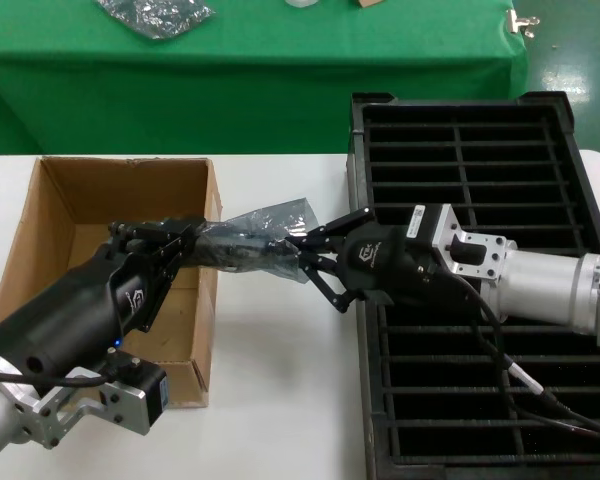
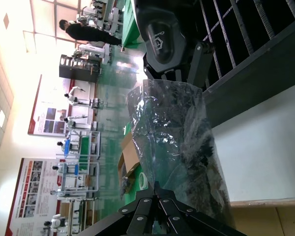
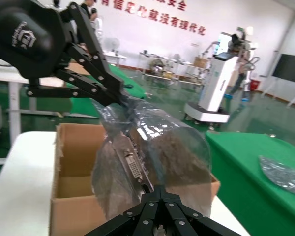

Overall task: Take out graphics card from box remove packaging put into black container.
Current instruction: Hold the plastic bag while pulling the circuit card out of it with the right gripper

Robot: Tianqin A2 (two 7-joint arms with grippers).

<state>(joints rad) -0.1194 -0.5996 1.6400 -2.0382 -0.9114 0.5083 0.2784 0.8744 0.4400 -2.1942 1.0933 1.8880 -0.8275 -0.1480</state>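
The black container (image 1: pixel 570 200) is seen at the robot's right on the white bench (image 1: pixel 280 400), and the brown box (image 1: pixel 60 230) at its left, lying open. Between them, above the box's right wall, the graphics card (image 3: pixel 137 169) is held in the air, still inside the packaging (image 1: pixel 265 225); its silver bracket with a port is seen through the plastic in the right wrist view. One end of the bag is pinched by the left gripper (image 1: pixel 185 240), pressed together on it over the box, and the other end by the right gripper (image 1: pixel 308 255), likewise closed on the plastic.

The step in hand is judged to be the removal of the packaging. The next move would call for the bag to be drawn off one end while the card is held fast.

Beyond the bench a green-covered table (image 1: pixel 280 60) is seen, with another wrinkled silver bag (image 1: pixel 155 15) on it. A factory hall with posters and other robots is shown behind.
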